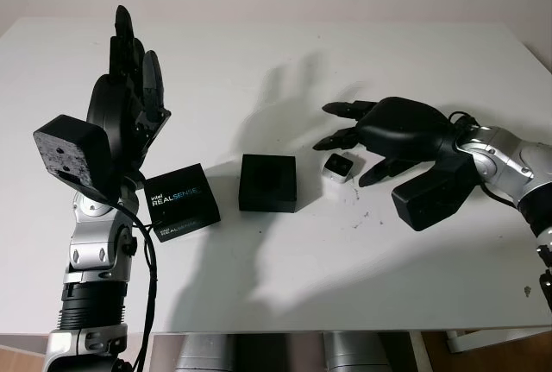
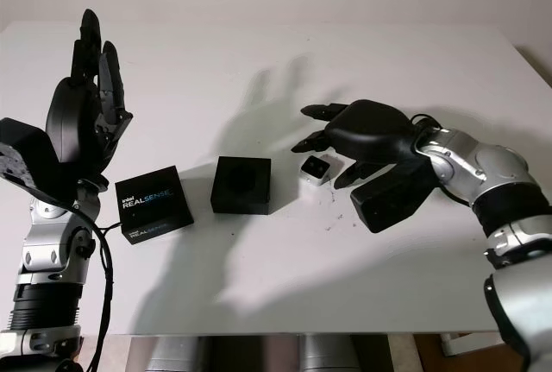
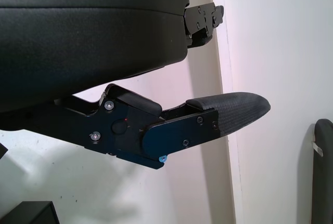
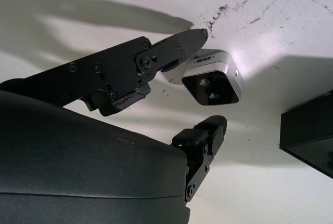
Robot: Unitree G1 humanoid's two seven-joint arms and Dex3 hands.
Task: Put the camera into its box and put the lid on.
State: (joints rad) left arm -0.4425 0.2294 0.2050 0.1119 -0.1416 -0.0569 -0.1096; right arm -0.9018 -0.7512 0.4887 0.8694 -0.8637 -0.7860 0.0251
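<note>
While its fingers reached over the small silver-and-black camera, the right hand sat at about three o'clock on the white table, palm down and partly open. In the right wrist view one fingertip was just short of the camera's top edge and another hung just beside its lower side — a loose bracket around the body, not a closed grip, and whether the second finger touched could not be told. The camera rested on the tabletop with its dark lens face toward the palm.

Just beside the camera, toward nine o'clock, stood the open black box near the table's centre, clear of the hand. Further out in the same direction lay the lid, printed with white Intel RealSense lettering, apart from the box and slightly turned.

At the far nine o'clock side the left hand was raised upright above the table, open and holding nothing — its fingers pointed toward twelve o'clock, well apart from the lid below it.
</note>
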